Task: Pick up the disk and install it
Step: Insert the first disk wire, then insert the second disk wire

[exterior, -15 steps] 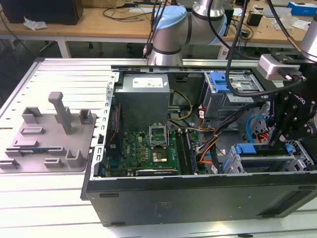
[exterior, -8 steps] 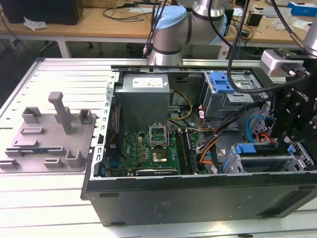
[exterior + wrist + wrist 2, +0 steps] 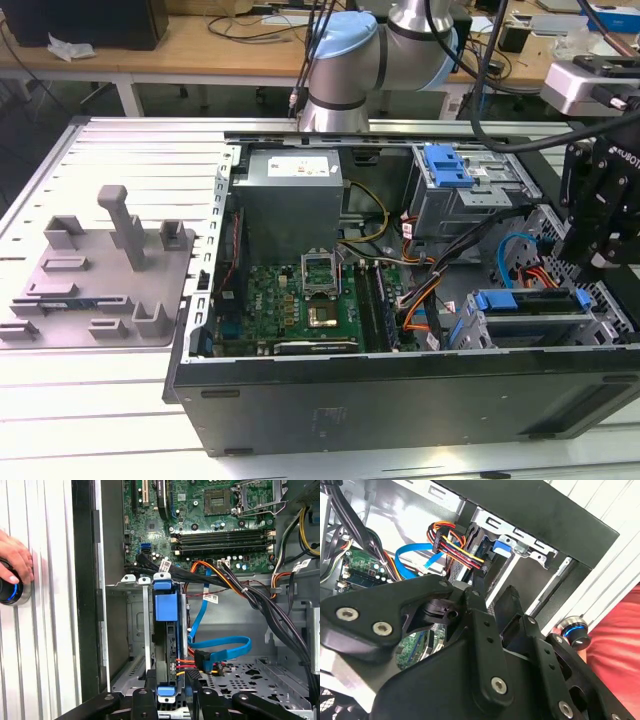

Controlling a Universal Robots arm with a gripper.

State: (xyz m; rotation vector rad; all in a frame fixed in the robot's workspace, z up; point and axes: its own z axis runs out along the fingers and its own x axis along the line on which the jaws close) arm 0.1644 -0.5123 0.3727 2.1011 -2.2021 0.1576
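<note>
The disk (image 3: 528,301), silver with a bright blue carrier, stands on edge in the drive cage (image 3: 600,325) at the case's near corner, on the exterior view's right. In the first wrist view the disk (image 3: 166,630) sits in its slot with cables running beside it. My black gripper (image 3: 585,262) hovers just over the disk's right end. Its fingers (image 3: 145,700) straddle the blue end tab with a gap on each side, so it is open and holds nothing. In the second wrist view the gripper (image 3: 492,597) hangs above the disk (image 3: 485,555).
A grey power supply (image 3: 290,195) and a second cage with a blue latch (image 3: 447,165) fill the back of the open computer case (image 3: 400,385). Orange and blue cables (image 3: 220,650) lie beside the disk. A hand (image 3: 15,555) rests on a blue-lit knob (image 3: 10,592) outside the case.
</note>
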